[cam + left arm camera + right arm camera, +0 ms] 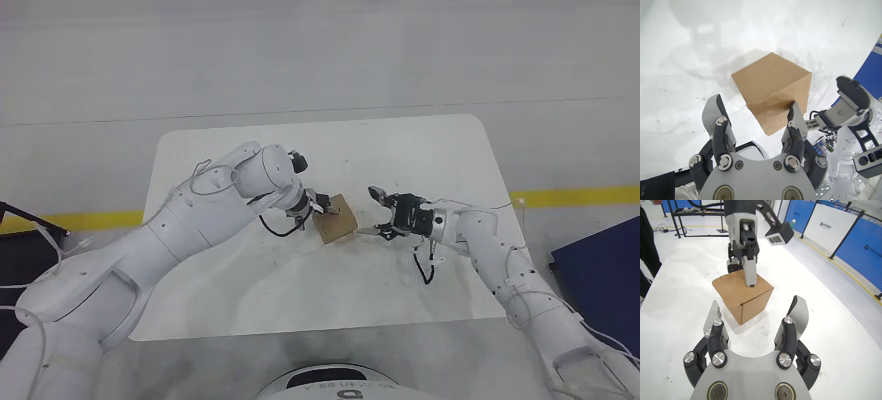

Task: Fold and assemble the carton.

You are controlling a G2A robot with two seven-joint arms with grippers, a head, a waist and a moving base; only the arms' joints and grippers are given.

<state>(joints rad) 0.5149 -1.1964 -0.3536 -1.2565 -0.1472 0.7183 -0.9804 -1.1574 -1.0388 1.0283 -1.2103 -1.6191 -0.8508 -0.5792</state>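
A small brown carton stands closed as a cube near the middle of the white table. My left gripper is open at the carton's left side. In the left wrist view one fingertip rests on the carton top face, and the other finger hangs off beside it. The right wrist view shows that left gripper pressing a finger down on the carton top. My right gripper is open with nothing in it, a short way from the carton's right side.
White tabletop lies free all around the carton. The table's right edge curves past my right arm. Blue barrier panels and a black rack stand off the table in the room behind.
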